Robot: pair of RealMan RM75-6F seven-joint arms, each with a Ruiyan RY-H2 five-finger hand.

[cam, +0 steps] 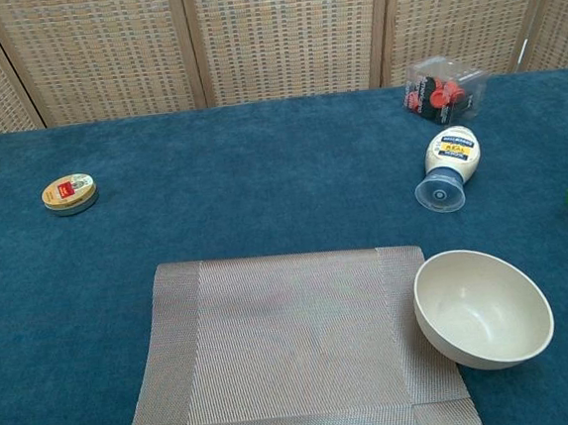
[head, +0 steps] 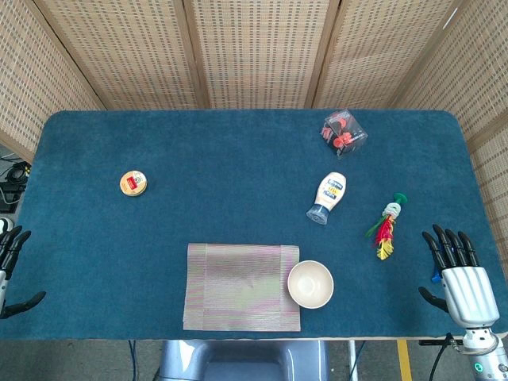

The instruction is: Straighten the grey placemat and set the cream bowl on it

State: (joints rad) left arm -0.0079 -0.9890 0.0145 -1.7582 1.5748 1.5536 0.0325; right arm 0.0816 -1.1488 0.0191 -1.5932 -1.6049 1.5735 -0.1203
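The grey placemat (head: 238, 286) (cam: 292, 356) lies flat near the table's front edge, its sides roughly parallel to that edge. The cream bowl (head: 310, 283) (cam: 482, 306) stands upright and empty at the mat's right edge, overlapping it slightly. My left hand (head: 11, 266) hovers at the far left edge of the table, fingers apart, holding nothing. My right hand (head: 458, 274) is at the front right corner, fingers spread and empty. Neither hand appears in the chest view.
A small round tin (head: 132, 183) (cam: 68, 193) sits at the left. A squeeze bottle (head: 328, 197) (cam: 446, 167) lies right of centre. A clear box with red pieces (head: 344, 132) (cam: 444, 88) stands at the back right. A colourful feathered toy (head: 386, 227) lies near my right hand.
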